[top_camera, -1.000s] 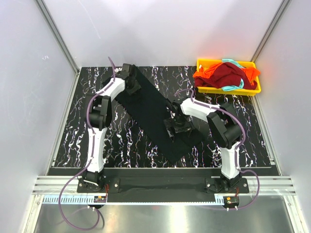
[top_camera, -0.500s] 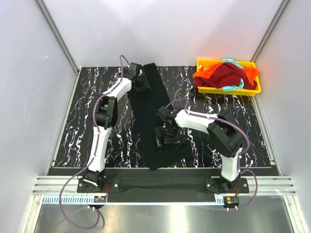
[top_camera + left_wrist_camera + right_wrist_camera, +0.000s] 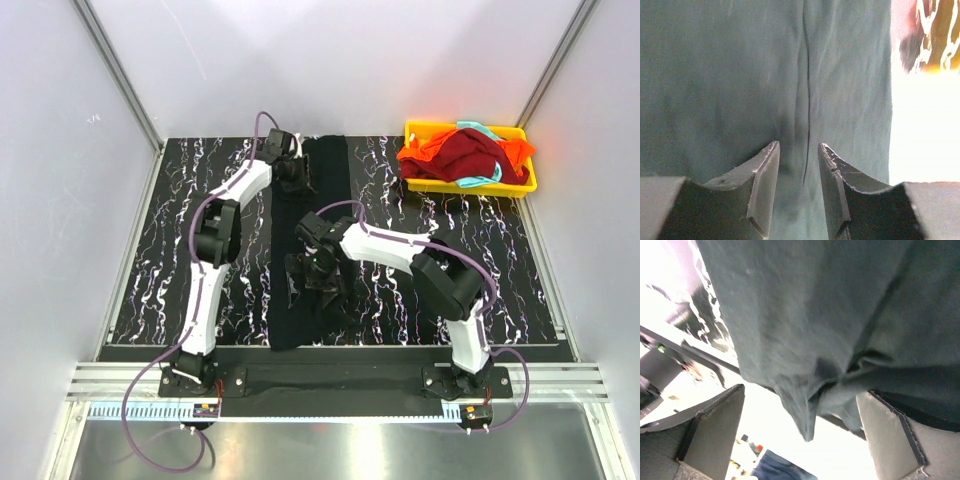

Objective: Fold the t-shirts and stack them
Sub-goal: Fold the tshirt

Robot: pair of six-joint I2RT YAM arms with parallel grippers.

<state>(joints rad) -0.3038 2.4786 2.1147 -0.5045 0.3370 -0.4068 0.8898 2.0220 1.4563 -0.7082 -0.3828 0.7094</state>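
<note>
Yellow plastic tray (image 3: 420, 127) in far-R corner of black, white-veined tabletop (image 3: 170, 250). Aluminium rail (image 3: 330, 378) along near edge. White walls (image 3: 60, 200) L, R & back.

The white-and-black left arm (image 3: 204, 275) stretches far across the table, its black two-finger gripper (image 3: 798, 146) with jaws open over a black fabric t-shirt (image 3: 730, 75). The white-and-black right arm (image 3: 455, 290) bends leftward, its black gripper (image 3: 800, 392) low, jaws spread wide.
</note>
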